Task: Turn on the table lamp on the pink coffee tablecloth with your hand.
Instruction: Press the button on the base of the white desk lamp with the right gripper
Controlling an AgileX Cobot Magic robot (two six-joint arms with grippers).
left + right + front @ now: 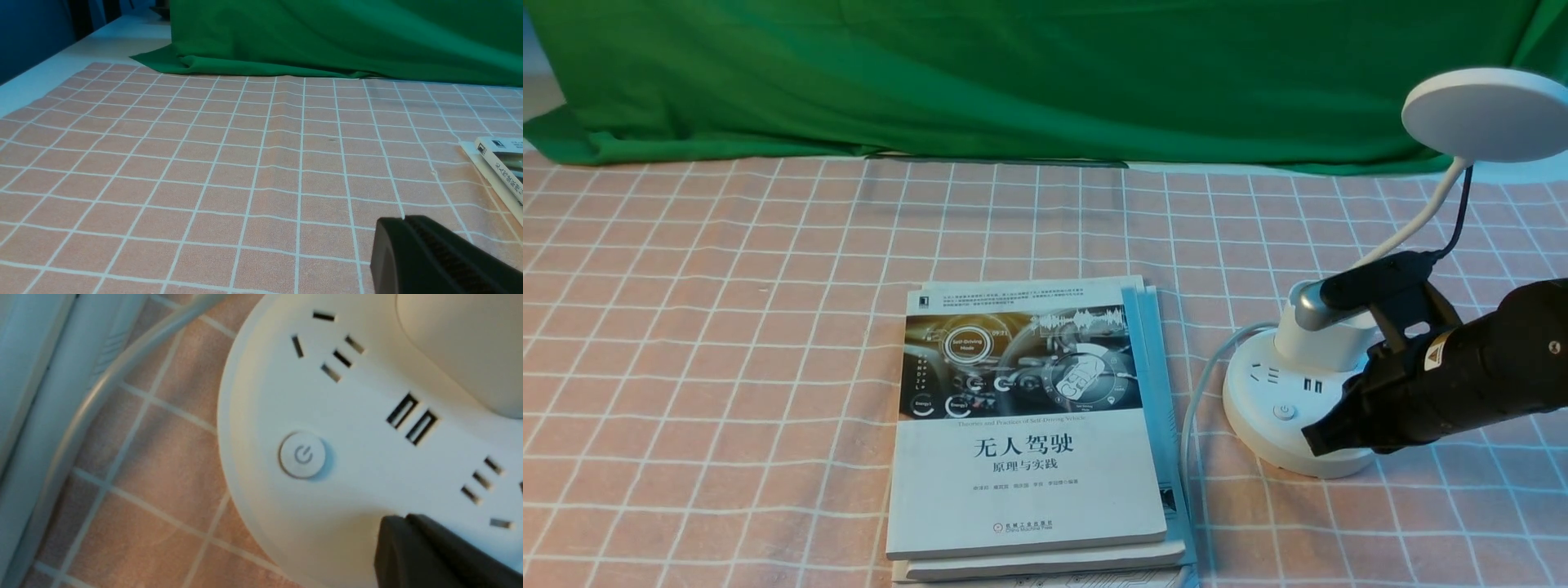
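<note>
the lamp [1319,347] stands on the right side of the pink tablecloth [727,327], just beside a stack of books [1021,457]. my right hand [1319,438] hangs over the front edge of its base [1258,400]. the fingers look pressed together into one dark wedge. the tip sits near the power button [302,454] but off to one side, and i can't tell whether it touches the base. my left hand [402,232] is well away over bare cloth, and its fingers also look pressed together.

handling, as i judge it: the base is hard, smooth plastic, wide and low, so it should stay put under a straight downward push. a sideways shove could slide it on the cloth. the neck [1409,224] is thin and bendy and the head [1486,114] sits far out on it, so i'd leave both alone. nothing needs gripping. the place to touch is the small round button, pressed squarely with the closed tip. it probably needs only a light press.

count: one lamp with one round head. one power button is in view. the right wrist view shows two usb slots [412,418] and several socket slits. one white cord [1201,384] leaves the base. the stack holds at least two books. one green cloth [1045,73] lies behind.
</note>
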